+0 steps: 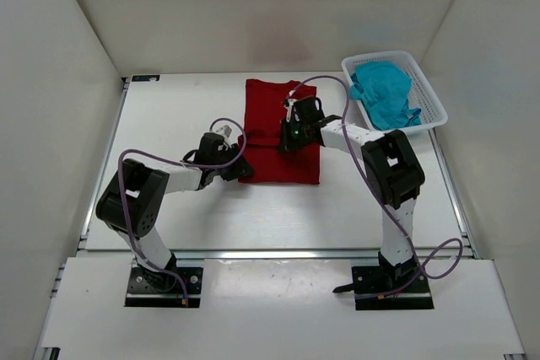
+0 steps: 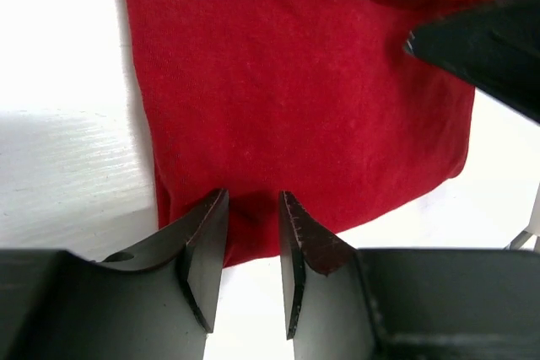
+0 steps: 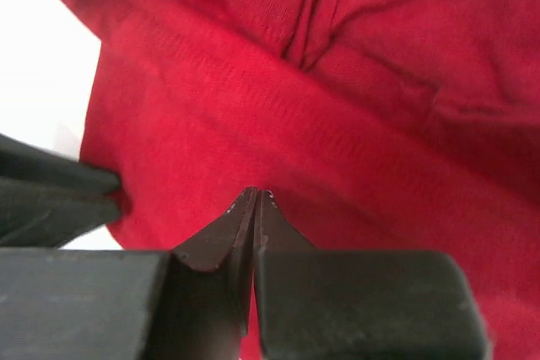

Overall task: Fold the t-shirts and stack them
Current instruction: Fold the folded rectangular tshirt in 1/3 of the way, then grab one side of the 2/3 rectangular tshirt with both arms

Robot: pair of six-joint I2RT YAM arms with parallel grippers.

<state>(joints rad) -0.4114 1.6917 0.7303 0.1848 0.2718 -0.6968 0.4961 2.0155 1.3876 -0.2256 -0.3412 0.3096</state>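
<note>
**A:** Start with the biggest; what lies under the red t-shirt?

**B:** The white counter (image 1: 186, 107); it reaches out past the red t-shirt (image 1: 266, 115) on every side; the shirt lies flat on it in a long oblong, with rumpled folds along its far part.

**A:** And beside that shirt?

**B:** Off its far right corner, apart from it, stands a white slotted basket (image 1: 430, 90); the teal t-shirt (image 1: 384, 94) is bunched up inside, so it sits to the right of the red one and does not touch it.

**A:** The arms?

**B:** Both reach in over the red shirt; the left one comes to its near left corner, the right one leans across its right half.

**A:** The left pincer?

**B:** The left pincer (image 2: 253, 200) sits at the red shirt's near hem; its jaws stand apart with a plain gap; red cloth and a strip of counter show through that gap; it grips nothing.

**A:** The right one?

**B:** The right pincer (image 3: 256, 196) is low over the red shirt, inward of its left edge; its jaws are pressed tight together; whether any cloth is pinched between them I cannot tell.
</note>
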